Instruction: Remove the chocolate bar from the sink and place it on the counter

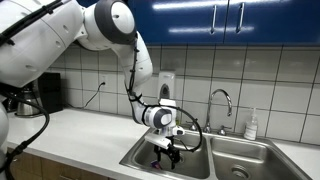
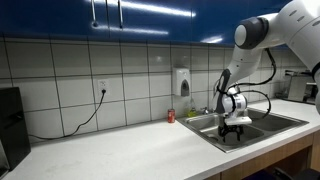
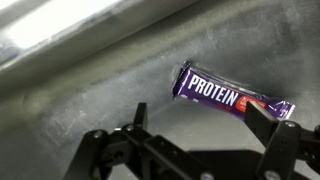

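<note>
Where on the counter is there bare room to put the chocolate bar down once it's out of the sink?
The counter has a wide bare stretch between the black appliance and the sink, in front of the small red can. The basin is nearly empty: only the gripper hangs there by the chocolate bar.

Gripper [image 2: 235,127] is dipped down into the sink [image 2: 272,124] (fingers too small to read). A small red can [image 2: 171,116] sits on the counter [image 2: 120,150] off to its side, well apart.
</note>
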Robot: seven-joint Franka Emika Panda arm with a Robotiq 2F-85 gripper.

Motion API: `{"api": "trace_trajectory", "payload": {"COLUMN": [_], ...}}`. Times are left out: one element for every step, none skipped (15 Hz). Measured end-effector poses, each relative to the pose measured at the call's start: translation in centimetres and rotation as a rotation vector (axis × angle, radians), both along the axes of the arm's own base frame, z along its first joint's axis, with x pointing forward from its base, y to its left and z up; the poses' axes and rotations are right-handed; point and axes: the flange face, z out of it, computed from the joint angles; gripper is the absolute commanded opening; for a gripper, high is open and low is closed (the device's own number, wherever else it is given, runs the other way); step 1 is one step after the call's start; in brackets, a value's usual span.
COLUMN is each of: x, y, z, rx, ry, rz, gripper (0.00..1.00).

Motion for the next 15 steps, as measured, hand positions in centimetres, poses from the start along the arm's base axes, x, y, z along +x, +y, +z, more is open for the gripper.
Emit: {"api": "trace_trajectory", "payload": {"x": [0.0,0.0,0.1,0.2,0.2,0.3,0.4,0.5,0.5,0.6,0.6,0.6,0.6,0.6,0.6], "y": [0.0,0.1,0.3,0.6,1.0,1.4,1.8,2.2,2.5,2.8,3.0,3.2,3.2,3.2,3.2], "z": [0.0,0.0,0.0,-0.1,-0.1,-0.1,-0.2,-0.2,-0.3,-0.4,-0.4,-0.4,-0.5,-0.5,-0.5], "rx": [0.0,0.001,0.001,0.002,0.002,0.003,0.003,0.003,0.003,0.003,0.003,0.003,0.003,0.003,0.003], "ry": [0.0,0.001,0.001,0.0,0.0,0.001,0.002,0.003,0.005,0.006,0.007,0.007,0.008,0.009,0.009], "rz": [0.001,0.0,-0.001,-0.003,-0.003,-0.002,-0.002,-0.003,-0.004,-0.005,-0.006,-0.007,-0.007,-0.007,-0.007], "gripper": [1.0,1.0,1.0,1.0,1.0,1.0,1.0,1.0,1.0,1.0,1.0,1.0,1.0,1.0,1.0]}}
